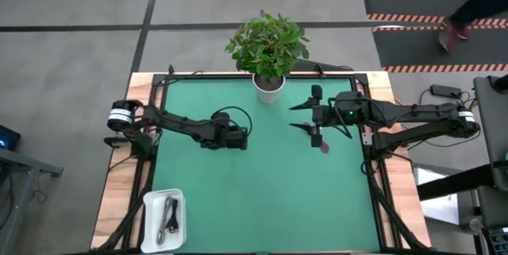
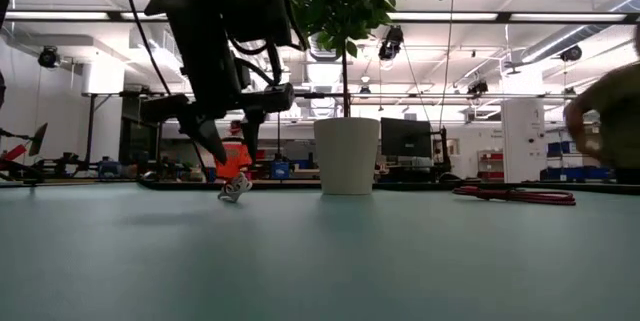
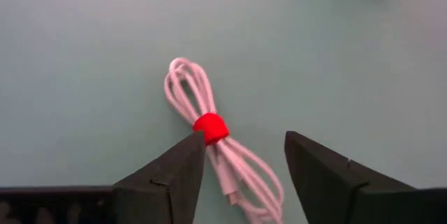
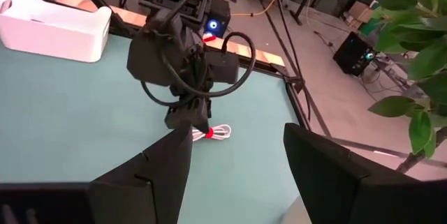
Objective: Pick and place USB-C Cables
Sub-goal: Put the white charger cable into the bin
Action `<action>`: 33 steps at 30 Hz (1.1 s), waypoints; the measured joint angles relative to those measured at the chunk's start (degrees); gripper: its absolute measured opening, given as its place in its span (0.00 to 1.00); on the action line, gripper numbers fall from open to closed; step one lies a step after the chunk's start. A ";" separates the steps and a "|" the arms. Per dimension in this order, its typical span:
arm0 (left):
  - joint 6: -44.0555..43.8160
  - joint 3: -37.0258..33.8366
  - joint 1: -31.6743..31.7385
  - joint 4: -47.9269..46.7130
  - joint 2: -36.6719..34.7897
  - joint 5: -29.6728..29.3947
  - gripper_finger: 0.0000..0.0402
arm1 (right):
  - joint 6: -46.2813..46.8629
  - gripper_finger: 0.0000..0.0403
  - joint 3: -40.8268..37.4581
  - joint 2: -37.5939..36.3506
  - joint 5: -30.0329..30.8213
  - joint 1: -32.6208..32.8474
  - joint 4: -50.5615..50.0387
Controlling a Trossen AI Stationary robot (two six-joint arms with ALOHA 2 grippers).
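A white cable bundle with a red tie (image 3: 209,128) lies flat on the green mat. My left gripper (image 3: 244,140) hangs open just above it, one finger on each side of its near half, apart from it; the low view shows the fingertips (image 2: 215,151) above the bundle (image 2: 235,189). My right gripper (image 1: 300,116) is open over the mat right of the plant and holds nothing. A small magenta bundle (image 1: 324,145) lies on the mat below that arm's wrist. Dark and grey bundles (image 1: 170,216) lie in the white bin.
A potted plant in a white pot (image 1: 269,83) stands at the middle of the mat's far edge. The white bin (image 1: 151,207) sits at the near left corner. A person's foot (image 1: 455,34) shows on the floor beyond the table's right.
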 joint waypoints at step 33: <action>-4.01 -3.29 -0.10 6.37 8.65 -1.60 0.11 | 0.05 0.54 -0.04 1.52 0.06 -0.50 1.25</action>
